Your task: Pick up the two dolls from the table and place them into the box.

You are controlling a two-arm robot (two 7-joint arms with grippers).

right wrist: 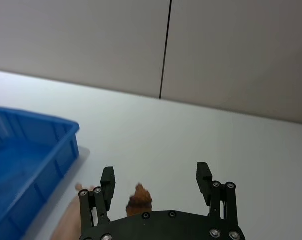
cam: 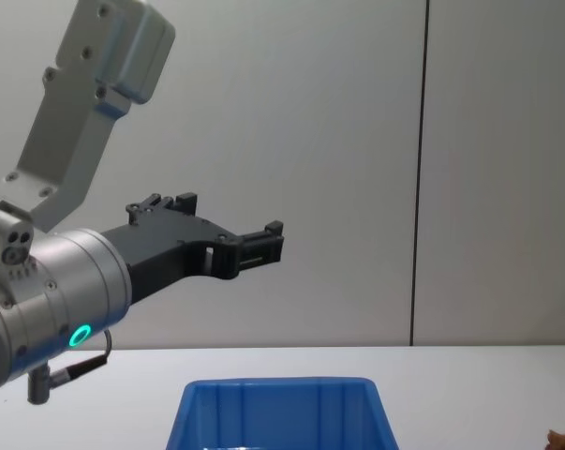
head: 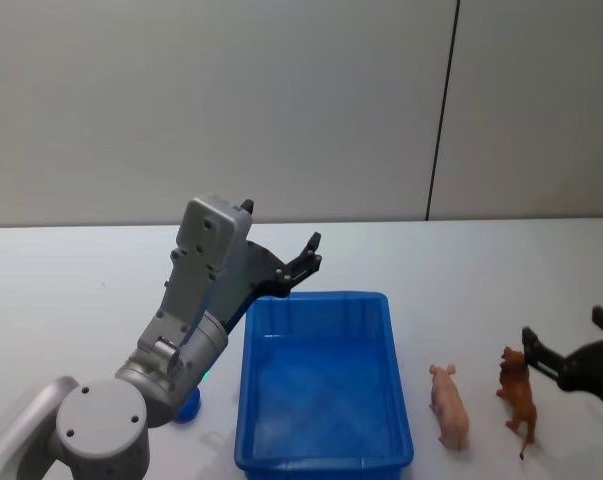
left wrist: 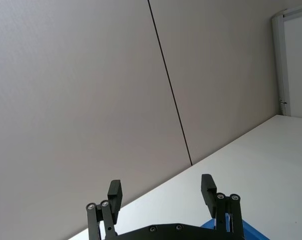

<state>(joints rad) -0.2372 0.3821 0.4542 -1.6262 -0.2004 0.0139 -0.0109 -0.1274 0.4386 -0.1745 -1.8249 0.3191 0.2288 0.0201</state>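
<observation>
The white surface (head: pixel 81 290) ran back to a pale wall (head: pixel 281 100) crossed by a dark vertical seam (head: pixel 441 110).

On the left, the left arm rose from the near edge and held the left end effector (head: pixel 299 262) up in the air, above the far left corner of the box (head: pixel 316 297). Its fingers were spread wide with nothing between them, which the left wrist view confirmed (left wrist: pixel 161 192). In the chest view the left end effector (cam: pixel 268 242) hung well above the box (cam: pixel 277 384) and pointed right. A teal ring light (cam: pixel 79 335) glowed on the arm's grey barrel.

The bright blue box stood in the near middle of the surface, open side up, its long side running near to far.

Right of the box, a pink pig doll (head: pixel 449 405) lay on the surface, near the box's right wall but apart from it. Just beyond it to the right was a reddish-brown animal doll (head: pixel 518 395).

At the far right, the right end effector (head: pixel 566 330) sat low, just beside the brown doll, fingers wide apart and gripping nothing. In the right wrist view (right wrist: pixel 156 174) the brown doll (right wrist: pixel 139 200) showed between the open fingers, nearer the one on the box's side. Whether it touched that finger could not be told. The pig doll (right wrist: pixel 70 220) and the box (right wrist: pixel 73 145) lay beyond that finger.
</observation>
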